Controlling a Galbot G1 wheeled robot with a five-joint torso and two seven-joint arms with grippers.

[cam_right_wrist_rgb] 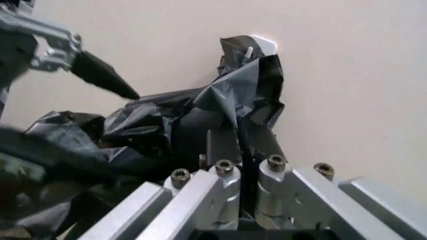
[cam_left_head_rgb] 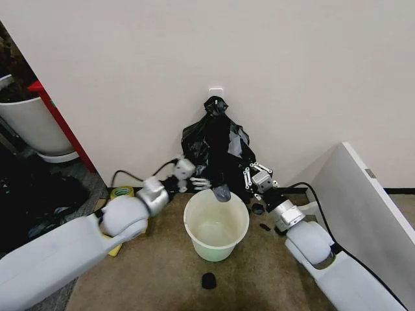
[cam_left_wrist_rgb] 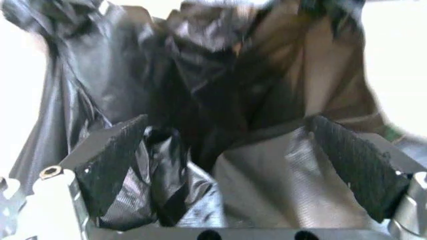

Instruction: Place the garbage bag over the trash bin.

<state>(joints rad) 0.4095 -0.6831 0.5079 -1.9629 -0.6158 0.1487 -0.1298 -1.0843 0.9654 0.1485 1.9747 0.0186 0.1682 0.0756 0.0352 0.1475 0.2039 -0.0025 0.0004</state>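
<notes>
The trash bin (cam_left_head_rgb: 217, 249), round and cream-white, stands open on the brown floor near the wall. Behind it, glossy black plastic hangs from a wall hook, knotted at the top (cam_left_head_rgb: 214, 105). The loose crinkled folds below are the garbage bag (cam_left_head_rgb: 220, 155); I cannot tell whether it is separate from the knotted part. One fold droops over the bin's far rim. My left gripper (cam_left_head_rgb: 196, 183) is open at the bag's lower left, with plastic lying between its wide-apart pads (cam_left_wrist_rgb: 110, 165). My right gripper (cam_left_head_rgb: 255, 176) is shut on a fold at the lower right (cam_right_wrist_rgb: 231, 145).
A large white planter pot (cam_left_head_rgb: 32, 123) and a red post (cam_left_head_rgb: 61, 123) stand at the far left. A yellow-green roll (cam_left_head_rgb: 121, 192) lies by the wall. A white panel (cam_left_head_rgb: 363, 207) leans at the right. Small black scraps (cam_left_head_rgb: 209, 280) lie on the floor.
</notes>
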